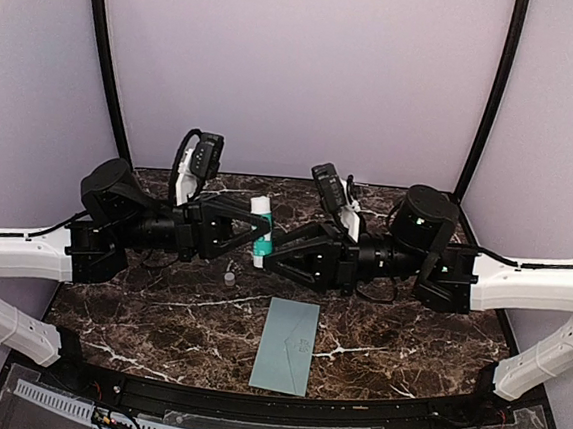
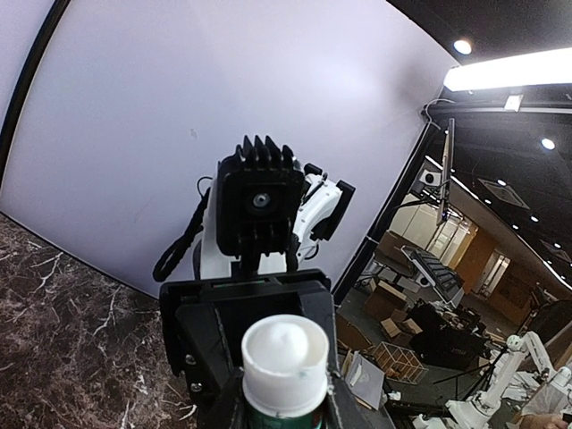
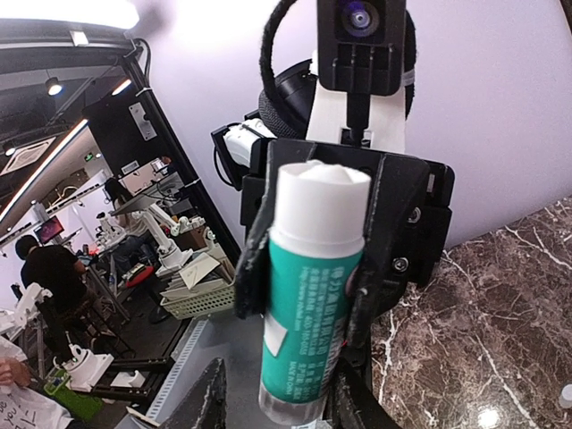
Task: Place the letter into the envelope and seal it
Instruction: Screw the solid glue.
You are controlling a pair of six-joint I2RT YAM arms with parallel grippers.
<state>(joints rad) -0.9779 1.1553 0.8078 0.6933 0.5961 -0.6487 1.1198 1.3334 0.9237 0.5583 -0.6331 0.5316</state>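
The left pincer [image 1: 248,235] is clamped on the green-and-white glue stick [image 3: 308,295], its fingers hugging the tube on both sides and holding it upright above the tabletop [image 1: 156,334]. The right pincer [image 1: 273,258] faces it from the other side with its jaws spread around the stick's lower end. A gap shows between one finger and the tube, so it does not appear to be gripping. The stick is uncapped, with white glue sitting at the mouth, and a small pale cap [image 1: 229,278] lies on the marble just below the left pincer. The step in hand looks like readying the glue for sealing. To do that well, the left grip should stay firm and square while the right closes only on the base and turns it gently. A short stub of glue is enough, since more could smear or snap off. The envelope [image 1: 287,346] lies flat near the front edge, about centred from left to right and well apart from both pincers. It is a pale grey-teal rectangle, slightly tilted, with the creases of its pointed flap faintly visible. Whether the flap is stuck down cannot be told. The letter is nowhere in view, so it is presumably already inside.
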